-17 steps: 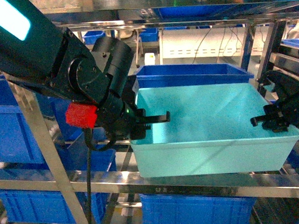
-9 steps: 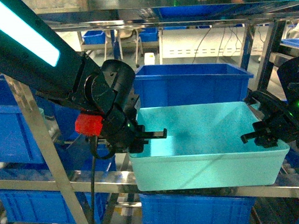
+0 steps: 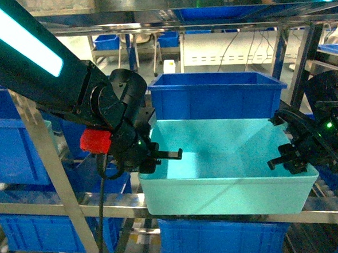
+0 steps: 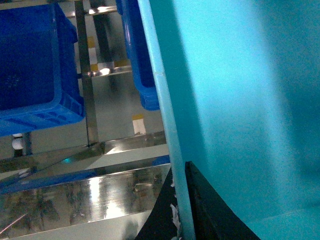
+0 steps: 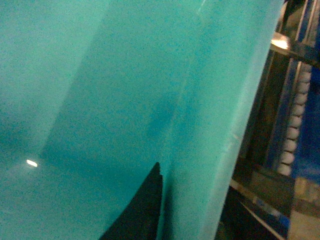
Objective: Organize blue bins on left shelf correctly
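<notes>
A light turquoise blue bin (image 3: 223, 169) sits on the front rail of the left shelf (image 3: 93, 207), tilted slightly toward me. My left gripper (image 3: 159, 156) is shut on its left wall, one finger inside and one outside. In the left wrist view the black fingers (image 4: 210, 212) of the left gripper (image 4: 181, 212) pinch the bin's rim (image 4: 167, 120). On the opposite side, my right gripper (image 3: 286, 160) is starting to open at the right wall. The right wrist view shows one dark finger (image 5: 142, 210) against the inside of that wall (image 5: 210, 140).
A royal-blue tote (image 3: 218, 93) stands right behind the turquoise bin. More royal-blue totes sit at the left (image 3: 9, 142) and on the level below (image 3: 222, 238). A steel upright (image 3: 45, 163) stands behind my left arm. White rollers (image 5: 295, 120) line the rack beside the right wall.
The turquoise bin has slid forward and lower, away from the royal-blue tote behind it. Both grippers moved with it, and the right one is now starting to open.
</notes>
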You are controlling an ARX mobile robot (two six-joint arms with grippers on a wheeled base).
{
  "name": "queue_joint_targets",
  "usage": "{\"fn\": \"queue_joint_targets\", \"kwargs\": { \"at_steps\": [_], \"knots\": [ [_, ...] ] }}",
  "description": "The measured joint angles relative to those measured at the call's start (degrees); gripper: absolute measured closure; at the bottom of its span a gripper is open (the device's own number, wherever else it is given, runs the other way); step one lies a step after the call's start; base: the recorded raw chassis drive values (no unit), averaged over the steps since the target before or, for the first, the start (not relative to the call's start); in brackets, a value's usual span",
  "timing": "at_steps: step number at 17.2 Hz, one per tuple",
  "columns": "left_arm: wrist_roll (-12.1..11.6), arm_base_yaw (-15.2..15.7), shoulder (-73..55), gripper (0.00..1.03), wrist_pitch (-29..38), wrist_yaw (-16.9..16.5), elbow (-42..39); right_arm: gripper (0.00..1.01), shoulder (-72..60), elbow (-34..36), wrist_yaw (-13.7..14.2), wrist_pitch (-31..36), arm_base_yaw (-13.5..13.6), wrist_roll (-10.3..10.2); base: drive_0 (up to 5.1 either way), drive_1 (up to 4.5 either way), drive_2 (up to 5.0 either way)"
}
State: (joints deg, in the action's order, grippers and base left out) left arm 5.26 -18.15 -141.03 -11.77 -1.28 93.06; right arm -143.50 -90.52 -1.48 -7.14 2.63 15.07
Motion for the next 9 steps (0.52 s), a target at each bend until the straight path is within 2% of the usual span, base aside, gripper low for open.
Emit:
{"fn": "queue_joint_targets", "kwargs": {
  "at_steps": [1, 2, 5, 8, 9],
  "knots": [
    [-0.9, 0.0, -0.1, 0.92, 1.9, -0.4, 0.0, 0.62, 0.0, 0.0, 1.7, 0.0, 0.2, 4.9, 0.0, 0.0, 0.0],
    [-0.7, 0.2, -0.1, 0.79, 3.8, -1.4, 0.6, 0.49, -0.2, 0.0, 3.1, 0.8, 0.3, 7.5, 0.0, 0.0, 0.0],
    [-0.1, 0.5, -0.1, 0.56, 7.7, -3.3, 1.9, 0.25, -0.9, -0.9, 3.4, 4.0, 0.3, 8.5, 0.0, 0.0, 0.0],
    [0.8, 0.8, -0.1, 0.36, 9.4, -4.5, 3.6, 0.05, -1.2, -2.2, 2.7, 7.7, 0.5, 8.3, 0.0, 0.0, 0.0],
    [0.8, 0.8, -0.1, 0.27, 9.2, -4.8, 4.7, 0.01, -1.2, -2.6, 2.1, 9.7, 0.7, 7.4, 0.0, 0.0, 0.0]
  ]
}}
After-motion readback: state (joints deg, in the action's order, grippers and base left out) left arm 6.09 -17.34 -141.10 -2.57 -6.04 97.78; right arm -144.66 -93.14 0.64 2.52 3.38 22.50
